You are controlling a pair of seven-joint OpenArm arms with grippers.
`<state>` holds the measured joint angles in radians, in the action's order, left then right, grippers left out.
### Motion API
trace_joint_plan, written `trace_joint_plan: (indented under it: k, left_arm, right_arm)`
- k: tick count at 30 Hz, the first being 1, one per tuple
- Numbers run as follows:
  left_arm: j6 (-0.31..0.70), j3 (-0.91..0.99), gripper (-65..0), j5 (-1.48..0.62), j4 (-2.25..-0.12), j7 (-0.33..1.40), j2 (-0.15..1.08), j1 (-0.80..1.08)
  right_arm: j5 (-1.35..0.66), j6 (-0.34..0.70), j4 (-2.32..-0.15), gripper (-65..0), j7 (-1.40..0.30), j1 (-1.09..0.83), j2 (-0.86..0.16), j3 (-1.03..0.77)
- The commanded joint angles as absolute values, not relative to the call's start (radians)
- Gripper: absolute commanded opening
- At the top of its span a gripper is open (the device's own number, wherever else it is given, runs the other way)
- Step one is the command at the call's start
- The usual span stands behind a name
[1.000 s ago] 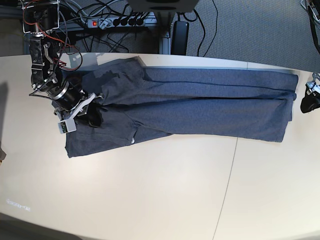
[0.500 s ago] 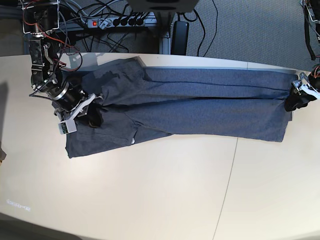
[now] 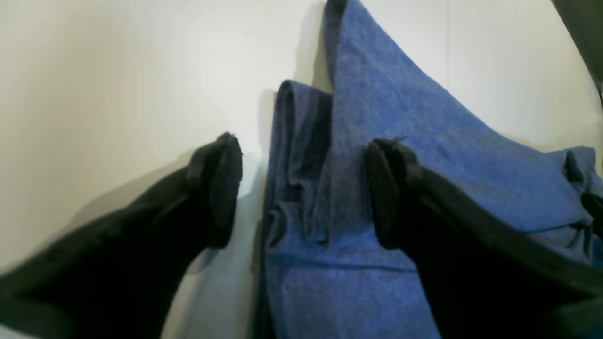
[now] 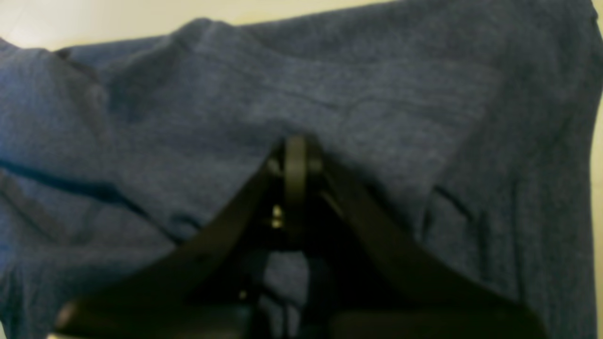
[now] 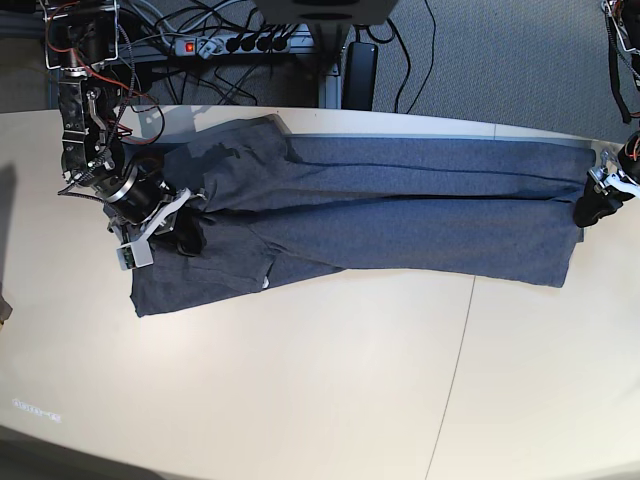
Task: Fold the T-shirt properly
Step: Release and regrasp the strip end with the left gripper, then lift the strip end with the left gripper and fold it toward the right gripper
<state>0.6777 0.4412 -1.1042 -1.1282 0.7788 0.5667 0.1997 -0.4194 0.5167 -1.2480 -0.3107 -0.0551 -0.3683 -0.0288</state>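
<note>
Lying: T-shirt [image 5: 400,210] long axis left-right across table [image 5: 300,380].
Left gripper [image 3: 301,197]: jaws apart astride its end (hem side).
Right gripper [image 4: 294,155]: jaws together on fabric.
Behind: power strip [image 5: 240,42].

Worktop [image 5: 300,380] bare and passable near side of T-shirt [image 5: 400,215]; far side hemmed by cables [image 5: 230,45].

Left gripper [image 3: 301,193] spread wide; right gripper [image 4: 294,155] pinched closed.

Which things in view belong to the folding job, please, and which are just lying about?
Job:
T-shirt
left tool, open around the shirt's edge
right tool, shut on the cloth
table

Lying about:
power strip
cables
</note>
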Motion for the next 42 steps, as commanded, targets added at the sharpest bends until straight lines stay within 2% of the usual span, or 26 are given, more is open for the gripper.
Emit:
trace_joint_plan:
  k: [1,9,22,23,24,27,28,42]
  left_arm:
    - [0.698,0.435,-20.3,-1.106,-1.135,0.802,0.587,0.197]
    - [0.698,0.332,-20.3,-1.111,-1.135,0.812,0.587,0.196]
    - [0.698,0.326,-21.5,-1.084,-1.135,0.817,0.562,0.197]
    - [0.698,0.326,-25.2,-1.084,-1.135,0.816,0.562,0.197]
    - [0.698,0.326,-31.6,-1.084,-1.135,0.812,0.562,0.197]
    - [0.698,0.326,-59.1,-1.087,-1.135,0.795,0.562,0.197]
    - [0.698,0.326,-65.0,-1.086,-1.135,0.789,0.563,0.197]
    - [0.698,0.329,-65.0,-1.009,-1.136,0.718,0.563,0.166]
  right_arm:
    - [-0.356,0.573,-1.233,-65.0,-0.400,-0.061,-0.382,-0.031]
    - [-0.359,0.573,-1.233,-65.0,-0.401,-0.061,-0.382,-0.031]
    - [-0.360,0.573,-1.233,-65.0,-0.400,-0.061,-0.382,-0.031]
    - [-0.360,0.573,-1.233,-65.0,-0.400,-0.061,-0.382,-0.031]
    - [-0.359,0.573,-1.233,-65.0,-0.400,-0.061,-0.382,-0.031]
    - [-0.359,0.573,-1.233,-65.0,-0.400,-0.061,-0.382,-0.031]
    - [-0.360,0.573,-1.233,-65.0,-0.400,-0.061,-0.382,-0.031]
    - [-0.474,0.574,-1.262,-65.0,-0.400,-0.061,-0.382,-0.035]
